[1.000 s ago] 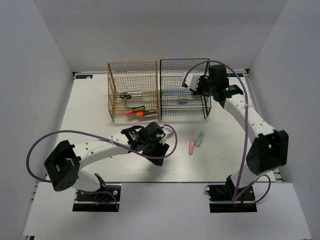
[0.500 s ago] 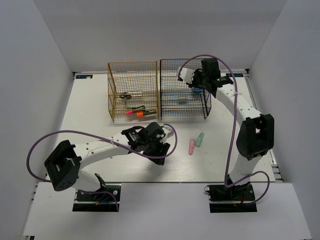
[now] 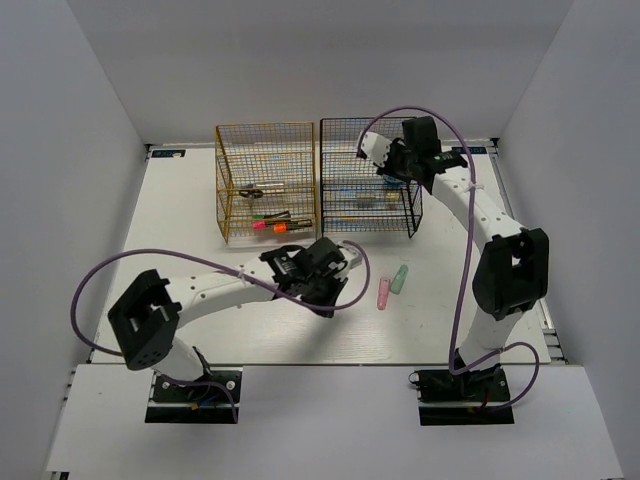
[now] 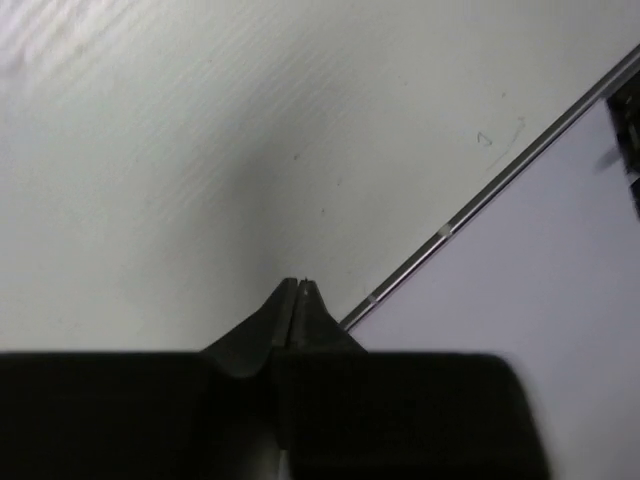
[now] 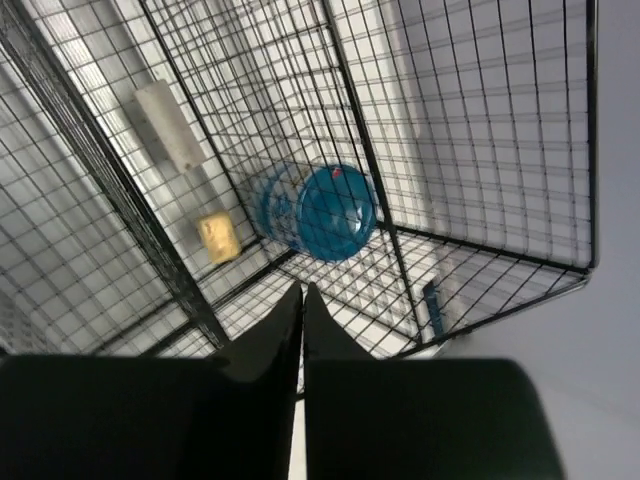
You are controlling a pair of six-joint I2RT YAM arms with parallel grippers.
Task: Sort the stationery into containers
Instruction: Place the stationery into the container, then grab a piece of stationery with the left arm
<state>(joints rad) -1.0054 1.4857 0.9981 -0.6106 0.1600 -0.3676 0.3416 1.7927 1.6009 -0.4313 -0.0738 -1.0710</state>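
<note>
1. Motion came from both arms. My left pincer (image 4: 298, 285) has slid right across the white tabletop (image 3: 180, 210), nearer the pastel pink stick (image 3: 383, 293) and the pastel green stick (image 3: 400, 279).
2. Its two fingers are pressed together with nothing between them. They point at bare tabletop.
3. My right pincer (image 5: 302, 290) has swung in over the tall black wire-mesh rack (image 3: 365, 125). Its fingers are together too, and they hold nothing.
4. The round blue jar (image 5: 320, 212) sits inside that black rack, below my right pincer. I think the jar is now sorted.
5. The black highlighters with coloured caps (image 3: 272, 222) and the black-handled scissors (image 3: 252, 189) are in the gold-yellow wire-mesh rack (image 3: 265, 128).
6. The two sticks lie side by side on the tabletop, outside both racks. I think they are my next job.
7. I can read no words or brand names anywhere.
</note>
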